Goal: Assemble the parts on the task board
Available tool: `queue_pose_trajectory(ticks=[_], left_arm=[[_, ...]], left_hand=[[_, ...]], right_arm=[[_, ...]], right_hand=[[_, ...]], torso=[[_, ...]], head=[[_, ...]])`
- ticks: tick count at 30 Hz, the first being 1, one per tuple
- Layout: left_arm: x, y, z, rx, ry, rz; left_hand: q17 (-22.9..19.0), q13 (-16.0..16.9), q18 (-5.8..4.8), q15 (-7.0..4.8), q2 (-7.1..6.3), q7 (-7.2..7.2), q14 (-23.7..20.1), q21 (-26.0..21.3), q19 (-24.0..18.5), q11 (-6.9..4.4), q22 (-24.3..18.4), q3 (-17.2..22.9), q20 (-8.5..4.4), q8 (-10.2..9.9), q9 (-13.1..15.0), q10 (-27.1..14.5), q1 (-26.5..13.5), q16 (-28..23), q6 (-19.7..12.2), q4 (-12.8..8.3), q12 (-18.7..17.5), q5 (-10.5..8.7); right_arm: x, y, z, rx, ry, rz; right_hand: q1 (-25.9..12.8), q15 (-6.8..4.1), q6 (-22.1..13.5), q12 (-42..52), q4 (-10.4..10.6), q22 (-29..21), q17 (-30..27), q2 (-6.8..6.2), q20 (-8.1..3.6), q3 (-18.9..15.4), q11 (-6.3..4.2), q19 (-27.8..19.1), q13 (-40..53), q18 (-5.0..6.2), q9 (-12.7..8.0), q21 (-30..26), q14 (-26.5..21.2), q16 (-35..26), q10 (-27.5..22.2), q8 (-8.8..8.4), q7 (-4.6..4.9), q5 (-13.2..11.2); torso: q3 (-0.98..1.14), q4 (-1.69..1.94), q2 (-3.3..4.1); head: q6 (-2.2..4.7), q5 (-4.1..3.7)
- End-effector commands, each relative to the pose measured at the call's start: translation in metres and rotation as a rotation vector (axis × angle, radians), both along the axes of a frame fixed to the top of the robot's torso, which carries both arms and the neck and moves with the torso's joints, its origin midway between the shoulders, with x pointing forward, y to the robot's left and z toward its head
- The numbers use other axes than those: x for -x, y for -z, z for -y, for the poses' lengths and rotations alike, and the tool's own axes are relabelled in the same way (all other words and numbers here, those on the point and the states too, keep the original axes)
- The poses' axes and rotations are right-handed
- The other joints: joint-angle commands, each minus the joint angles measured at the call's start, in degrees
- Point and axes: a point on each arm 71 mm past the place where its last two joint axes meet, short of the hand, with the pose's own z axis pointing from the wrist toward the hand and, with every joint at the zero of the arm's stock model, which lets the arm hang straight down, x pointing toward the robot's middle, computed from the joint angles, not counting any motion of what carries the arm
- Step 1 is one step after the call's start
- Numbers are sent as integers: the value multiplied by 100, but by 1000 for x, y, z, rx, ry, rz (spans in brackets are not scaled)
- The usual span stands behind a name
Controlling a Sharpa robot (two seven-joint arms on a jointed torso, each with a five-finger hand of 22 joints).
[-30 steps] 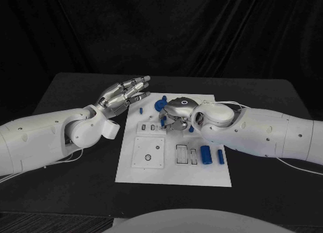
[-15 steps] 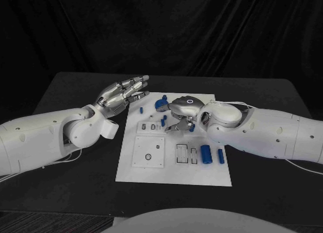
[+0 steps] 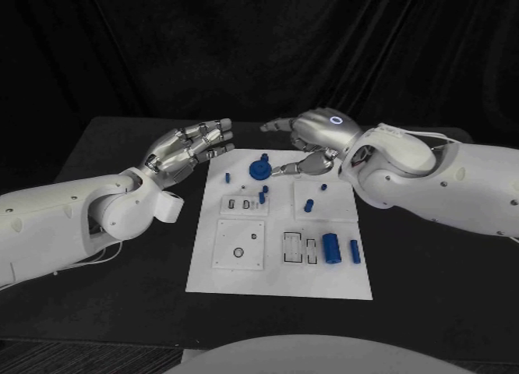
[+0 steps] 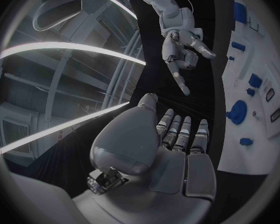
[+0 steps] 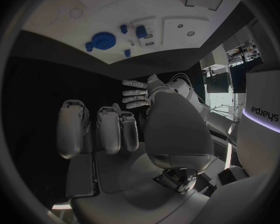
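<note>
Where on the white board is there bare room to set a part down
The task board is bare along its near edge, below the square plate and the two blue cylinders. Its right side above those cylinders is fairly open too. The far end is crowded: the round blue part, small pegs, and the right hand above.

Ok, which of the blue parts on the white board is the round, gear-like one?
The blue disc-shaped part near the white task board's far edge; it is wide and round, while the other blue parts are small pegs or cylinders.
</note>
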Motion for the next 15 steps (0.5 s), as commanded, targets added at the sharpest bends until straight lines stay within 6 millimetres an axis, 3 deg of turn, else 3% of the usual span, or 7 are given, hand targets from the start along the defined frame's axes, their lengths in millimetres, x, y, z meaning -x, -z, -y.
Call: queue_pose_trajectory(ticks=[1, 6, 10, 11, 12, 14, 15], left_arm=[[-4, -19, -6, -63, -75, 130], [-10, -37, -8, -233, -114, 224], [-16, -44, -2, -423, -91, 284], [-18, -45, 0, -487, -74, 298], [-19, -45, 3, -535, -62, 304], [-22, -43, 7, -630, -33, 305], [-23, -42, 9, -659, -22, 302]], left_hand=[[111, 112, 103, 89, -116, -50, 569, 529, 857, 188, 235, 77, -4, 56, 13, 484, -3, 884, 141, 20, 864, 35], [687, 863, -26, 248, -241, 59, 1954, 1650, 2496, 528, 734, 459, -11, 51, 28, 1701, 314, 2617, 288, -85, 2578, -222], [2341, 2498, 76, -215, -545, 164, 2589, 3364, 3443, 50, 1748, 755, -334, 558, 154, 2099, 283, 5490, 1048, 76, 4923, -820], [3091, 4231, 63, -250, -505, 219, 3168, 3724, 3580, -3, 1985, 787, -386, 680, 182, 3806, 232, 6021, 1102, 154, 5711, -1134], [5092, 6169, 50, -355, -553, 250, 4800, 4416, 3749, -112, 2469, 756, -509, 853, 212, 5536, 103, 6814, 1068, 214, 6354, -1504], [7340, 8202, 13, -387, -488, 308, 6877, 5063, 3848, -139, 2996, 646, -586, 1096, 280, 7666, -213, 7101, 1223, 233, 6605, -1958], [8491, 8681, -217, -384, -475, 349, 7974, 6232, 4661, -101, 4511, 537, -617, 1313, 333, 8185, -413, 7082, 1338, 248, 6608, -2147]], right_arm=[[1, -23, 14, -101, 21, 61], [0, -40, 40, -127, 63, 105], [-1, -42, 55, -129, 102, 71], [-1, -41, 59, -132, 114, 47], [0, -41, 61, -135, 122, 29], [2, -39, 65, -142, 134, -7], [3, -39, 66, -144, 136, -17]], right_hand=[[-214, 6, 155, 20, 1, 1062, 454, -21, -2, -20, 17, 160, 1509, 69, 19, 15, 412, 33, 609, 44, 13, -36], [-460, 11, 222, 20, 6, 1085, 502, -29, 5, -44, 21, 179, 1509, 59, 13, 57, 422, 67, 609, 55, 15, -33], [-596, 17, 314, 20, -5, 1093, 493, 173, 10, 83, 31, 182, 1509, 59, 10, 56, 420, 65, 609, 75, 32, -27], [-559, 26, 328, 20, -12, 1097, 488, 252, 18, 146, 42, 184, 1509, 58, 4, 57, 419, 63, 609, 78, 46, -20], [-530, 39, 368, 20, -16, 1098, 485, 335, 27, 200, 59, 183, 1509, 59, 4, 53, 418, 61, 609, 88, 69, -12], [-512, 51, 411, 20, -22, 1100, 488, 384, 37, 231, 75, 183, 1509, 59, 6, 51, 418, 64, 609, 99, 89, 3], [-504, 58, 469, 20, -23, 1101, 488, 401, 41, 241, 82, 184, 1509, 58, 14, 51, 418, 65, 609, 113, 99, 8]], torso=[[2, 6, 13], [24, 12, 2], [42, -24, -20], [43, -30, -20], [42, -32, -20], [44, -25, -23], [48, -25, -25]], head=[[7, -32], [4, -53], [3, -85], [6, -112], [8, -135], [-3, -189], [-9, -210]])
